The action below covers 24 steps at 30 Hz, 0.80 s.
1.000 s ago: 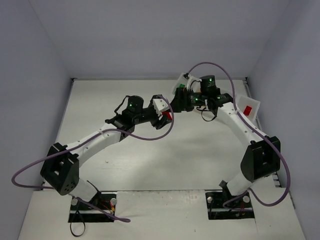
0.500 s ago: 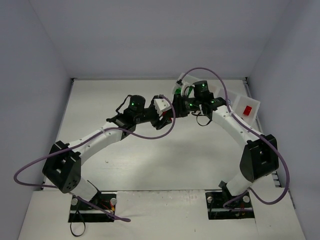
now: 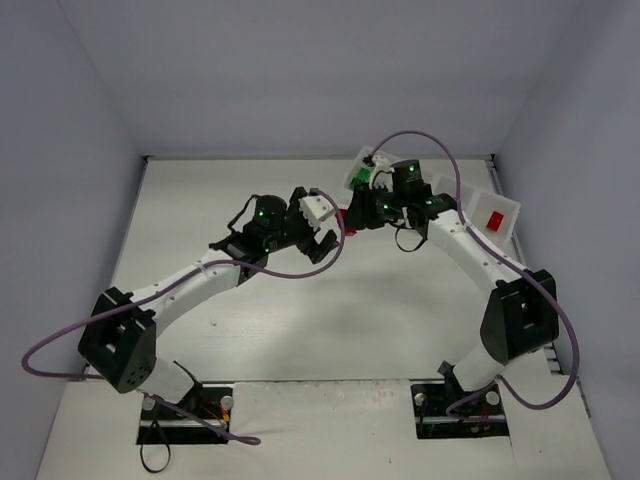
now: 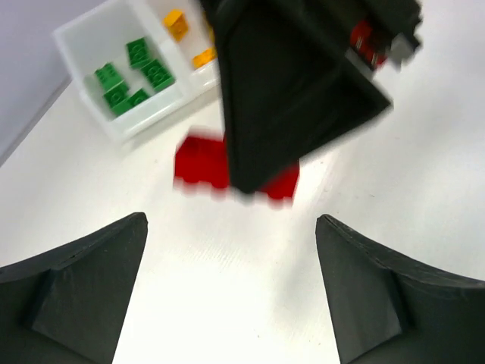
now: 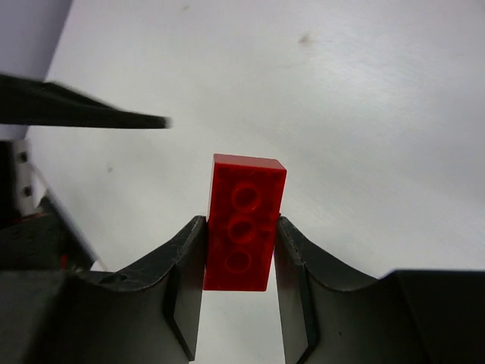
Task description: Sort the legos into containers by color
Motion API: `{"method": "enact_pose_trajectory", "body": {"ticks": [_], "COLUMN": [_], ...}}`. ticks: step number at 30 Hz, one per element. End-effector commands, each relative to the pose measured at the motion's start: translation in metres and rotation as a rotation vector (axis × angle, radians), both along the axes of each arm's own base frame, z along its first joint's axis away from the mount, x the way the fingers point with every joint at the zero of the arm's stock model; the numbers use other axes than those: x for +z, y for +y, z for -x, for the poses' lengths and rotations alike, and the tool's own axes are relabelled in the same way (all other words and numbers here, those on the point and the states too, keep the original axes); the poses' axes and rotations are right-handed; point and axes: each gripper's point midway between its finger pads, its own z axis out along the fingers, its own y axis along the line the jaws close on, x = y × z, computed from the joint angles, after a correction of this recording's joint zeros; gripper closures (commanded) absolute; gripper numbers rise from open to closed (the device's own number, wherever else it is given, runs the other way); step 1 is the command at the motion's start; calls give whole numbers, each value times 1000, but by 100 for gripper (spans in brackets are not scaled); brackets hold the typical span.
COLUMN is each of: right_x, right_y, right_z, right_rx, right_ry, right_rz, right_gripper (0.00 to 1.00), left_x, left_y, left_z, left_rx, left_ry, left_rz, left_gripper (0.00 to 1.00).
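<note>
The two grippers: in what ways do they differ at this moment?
The left gripper stands wide open, while the right gripper is closed. The left gripper holds nothing; the right gripper clamps a red brick by its long sides. Both are dark and are over the white table.

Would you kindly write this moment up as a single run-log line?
left gripper: open, empty | right gripper: shut on red brick | tray: green bricks in end compartment

Between left gripper (image 4: 231, 224) and far tray (image 4: 72, 57), right gripper (image 5: 239, 227) holding red brick (image 4: 198, 163) is blocking the way; surface (image 3: 330, 320) is lying open near and left.
</note>
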Motion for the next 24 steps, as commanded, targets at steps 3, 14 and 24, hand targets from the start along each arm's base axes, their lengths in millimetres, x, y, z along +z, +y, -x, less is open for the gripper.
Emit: {"method": "enact_pose_trajectory", "body": {"ticks": [3,14,24], "right_x": [26,-1,-61], "right_y": [-95,-345,-416], "right_z": [-67,-105,-124], "right_rx": [-399,-1212,-1249], "right_ry": [-181,-108,15], "right_rz": [155,521,652], "right_gripper": [100,100,99], "left_x": [45,17,-9], "left_y": [40,135,179], "left_z": [-17,20,58], "left_rx": [312,777,905], "left_ry": [-46,205,282], "left_rz": [155,192,163], "left_gripper": [14,14,14]}}
